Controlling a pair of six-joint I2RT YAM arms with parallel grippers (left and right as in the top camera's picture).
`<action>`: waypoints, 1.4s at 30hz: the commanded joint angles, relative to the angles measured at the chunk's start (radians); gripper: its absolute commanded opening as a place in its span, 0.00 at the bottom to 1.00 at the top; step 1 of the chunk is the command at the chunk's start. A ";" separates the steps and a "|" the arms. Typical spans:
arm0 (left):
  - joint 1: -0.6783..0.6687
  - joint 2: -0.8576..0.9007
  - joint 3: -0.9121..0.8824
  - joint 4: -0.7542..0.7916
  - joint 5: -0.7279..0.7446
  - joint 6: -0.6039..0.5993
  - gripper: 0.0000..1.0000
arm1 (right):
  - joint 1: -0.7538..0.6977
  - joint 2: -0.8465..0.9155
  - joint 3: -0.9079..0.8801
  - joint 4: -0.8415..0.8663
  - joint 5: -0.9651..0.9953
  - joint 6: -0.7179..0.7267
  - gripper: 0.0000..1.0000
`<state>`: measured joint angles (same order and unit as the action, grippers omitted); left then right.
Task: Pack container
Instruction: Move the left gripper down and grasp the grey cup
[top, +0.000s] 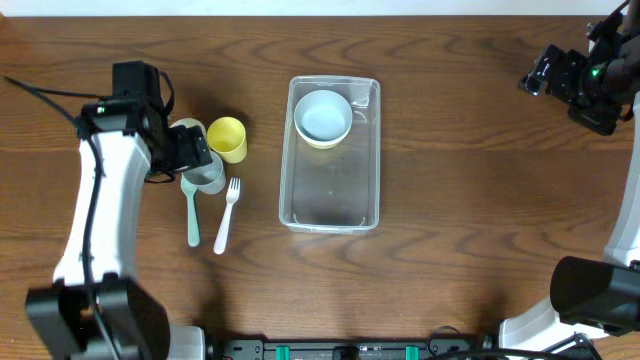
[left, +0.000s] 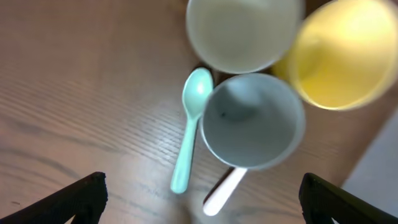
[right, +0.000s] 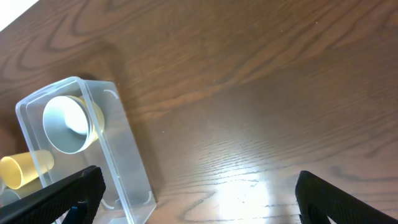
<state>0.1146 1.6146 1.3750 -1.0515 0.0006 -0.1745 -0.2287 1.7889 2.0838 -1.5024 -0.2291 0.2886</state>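
While the left claw (left: 202, 190) gapes wide above the grey cup (left: 252, 121), the container (top: 330, 205) lies to that cup's right, its long axis front-to-back.

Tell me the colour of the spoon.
The spoon is mint green; the left wrist view shows it best.

Free room in the container (top: 330, 195), near half; bowl (top: 323, 116) at its far end, yellow cup (top: 228, 138) just left.

Overhead, the left gripper (top: 195, 152) hides part of the grey cup (top: 208, 181). Left wrist view: white fork (left: 224, 190) mostly hidden under that cup; blurred yellow cup (left: 339, 53) at two o'clock, cut off.
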 joint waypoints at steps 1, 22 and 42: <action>0.033 0.047 0.010 -0.006 0.041 0.025 0.96 | -0.006 0.003 -0.005 -0.001 -0.007 0.014 0.99; 0.046 0.235 0.003 0.077 0.044 0.067 0.46 | -0.006 0.003 -0.006 -0.001 -0.007 0.014 0.99; 0.046 0.181 0.004 0.022 0.124 0.066 0.06 | -0.006 0.003 -0.005 -0.001 -0.007 0.014 0.99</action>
<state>0.1570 1.8435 1.3750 -1.0164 0.1059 -0.1040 -0.2287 1.7889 2.0838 -1.5024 -0.2287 0.2886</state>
